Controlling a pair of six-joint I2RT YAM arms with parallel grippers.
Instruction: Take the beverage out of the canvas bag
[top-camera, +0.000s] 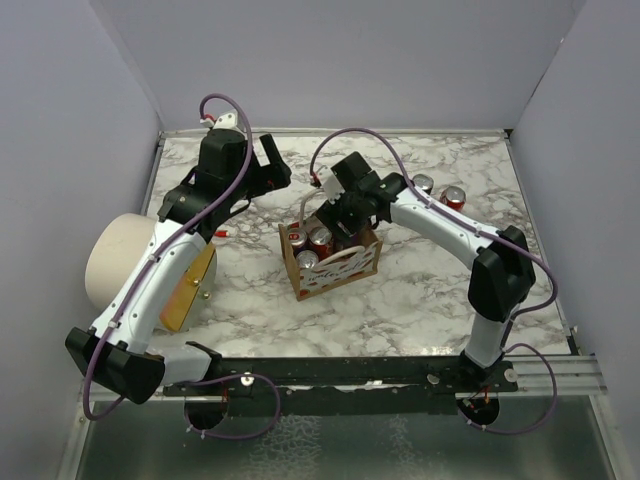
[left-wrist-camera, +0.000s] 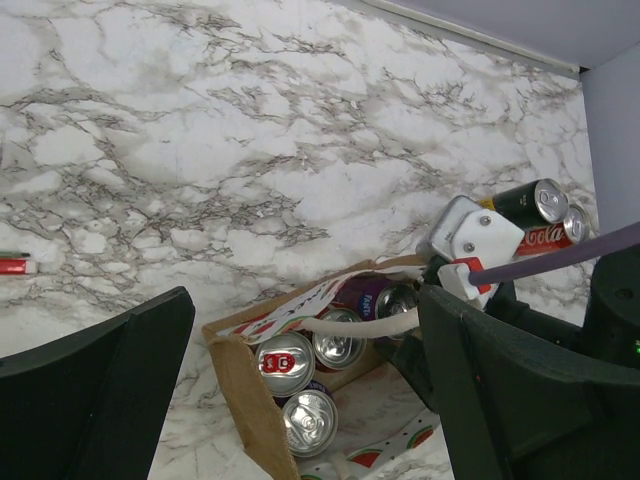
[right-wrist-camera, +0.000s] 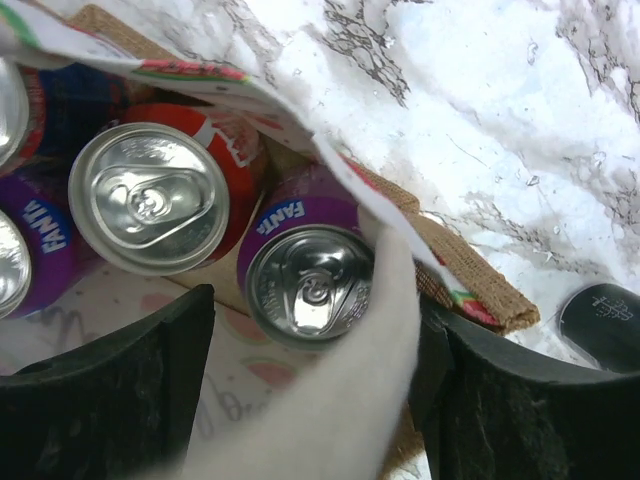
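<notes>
The canvas bag (top-camera: 345, 270) stands mid-table, brown with a white printed band, holding several upright cans. My right gripper (top-camera: 345, 222) is open and lowered over the bag's far end. In the right wrist view its jaws straddle a purple Fanta can (right-wrist-camera: 305, 275), with a white handle loop (right-wrist-camera: 350, 400) lying between them; a red can (right-wrist-camera: 155, 200) stands beside it. My left gripper (top-camera: 275, 170) is open and empty, held high behind the bag. The left wrist view looks down on the bag (left-wrist-camera: 235, 385) and its cans (left-wrist-camera: 285, 362).
Two cans (top-camera: 440, 192) stand on the marble at the back right, also seen in the left wrist view (left-wrist-camera: 535, 205). A large cream cylinder with an orange disc (top-camera: 125, 265) lies at the left. A small red item (left-wrist-camera: 12, 266) lies on the table.
</notes>
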